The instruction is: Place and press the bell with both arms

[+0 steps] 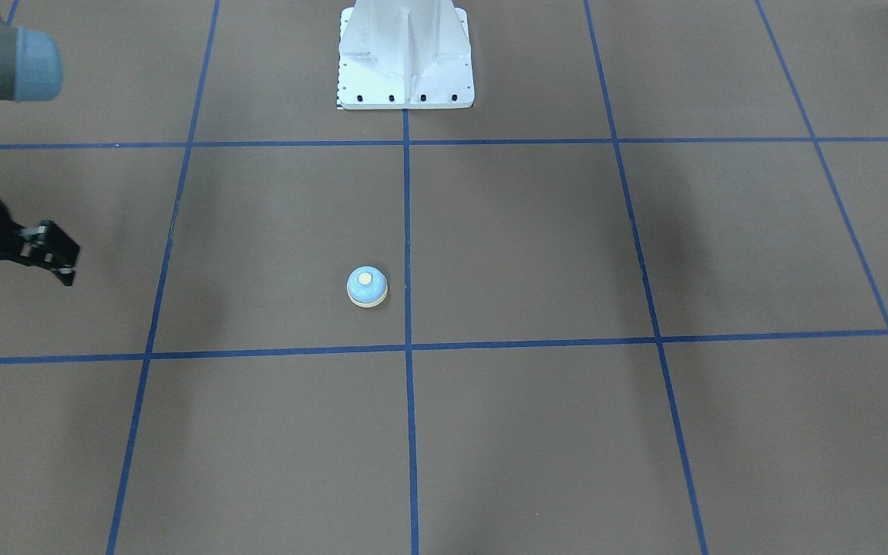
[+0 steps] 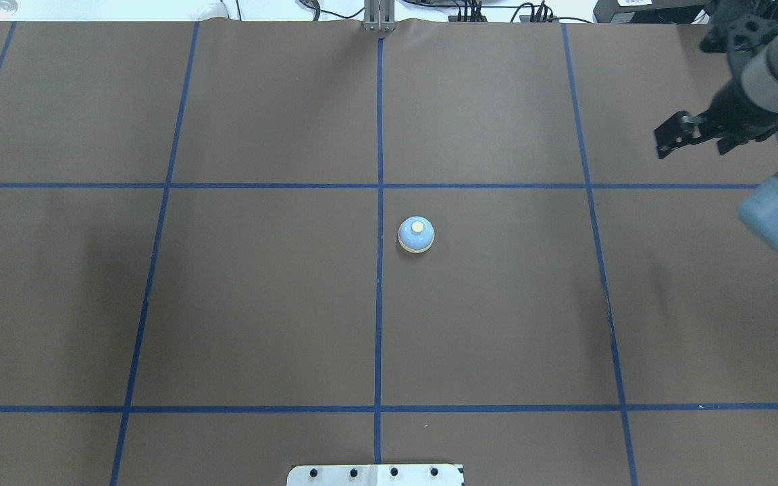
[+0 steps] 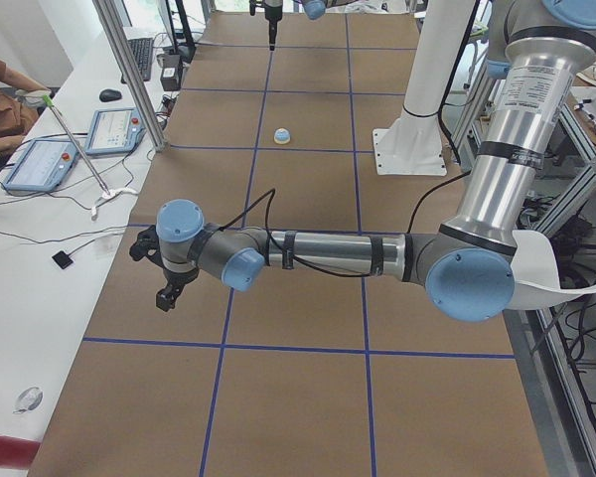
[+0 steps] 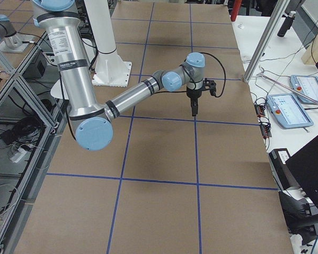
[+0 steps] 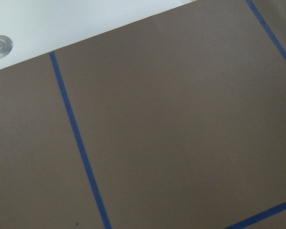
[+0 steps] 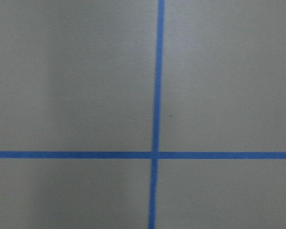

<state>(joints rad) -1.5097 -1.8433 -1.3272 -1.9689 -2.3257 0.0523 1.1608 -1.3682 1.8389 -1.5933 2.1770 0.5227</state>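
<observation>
The light-blue bell (image 1: 367,287) with its cream button stands upright near the middle of the table, just beside the centre tape line. It also shows in the overhead view (image 2: 416,234) and far off in the left view (image 3: 283,135). My right gripper (image 2: 671,140) hangs over the table's far right part, well away from the bell, and is open and empty. It also shows in the front view (image 1: 58,258) and the right view (image 4: 194,108). My left gripper (image 3: 165,286) is at the table's left end near the operators' edge. I cannot tell whether it is open.
The white pedestal base (image 1: 405,62) stands at the robot's side of the table. Blue tape lines (image 2: 379,304) divide the brown surface. A small clear round object (image 5: 0,46) lies on the white edge past the left corner. Tablets (image 4: 296,109) lie on the side bench.
</observation>
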